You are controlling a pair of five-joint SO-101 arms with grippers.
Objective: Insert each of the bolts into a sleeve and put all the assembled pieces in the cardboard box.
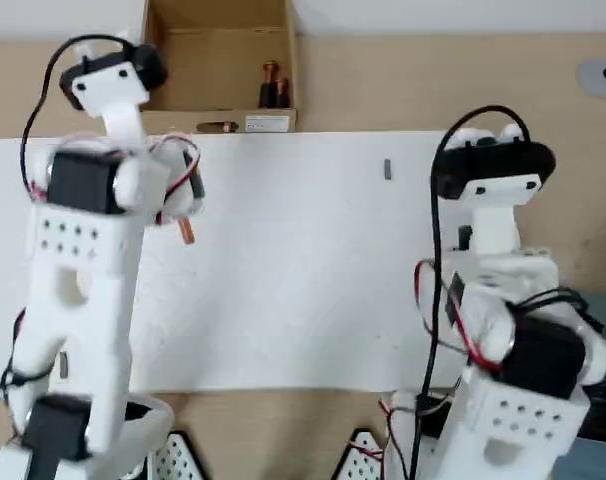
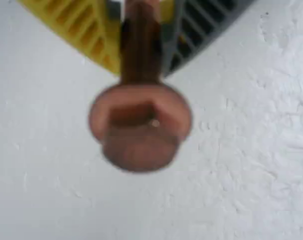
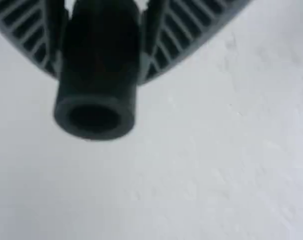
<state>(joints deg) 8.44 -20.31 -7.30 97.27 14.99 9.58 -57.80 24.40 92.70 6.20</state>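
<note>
My left gripper (image 2: 141, 30) is shut on a copper bolt (image 2: 140, 120), its hexagon-socket head pointing toward the camera, held above the white mat. In the high view the bolt (image 1: 186, 231) hangs below the left arm at the mat's left side. My right gripper (image 3: 102, 35) is shut on a black sleeve (image 3: 96, 95), its open bore facing the camera. The right arm (image 1: 488, 215) stands over the mat's right side. The cardboard box (image 1: 219, 118) sits beyond the mat at the back left, with assembled pieces (image 1: 274, 88) standing inside. Another piece (image 1: 223, 127) lies at the box's front wall.
A white mat (image 1: 303, 290) covers the table's middle. One small grey strip (image 1: 387, 169) lies on it near the far edge, right of centre. A grey round object (image 1: 601, 76) sits at the far right of the wooden table.
</note>
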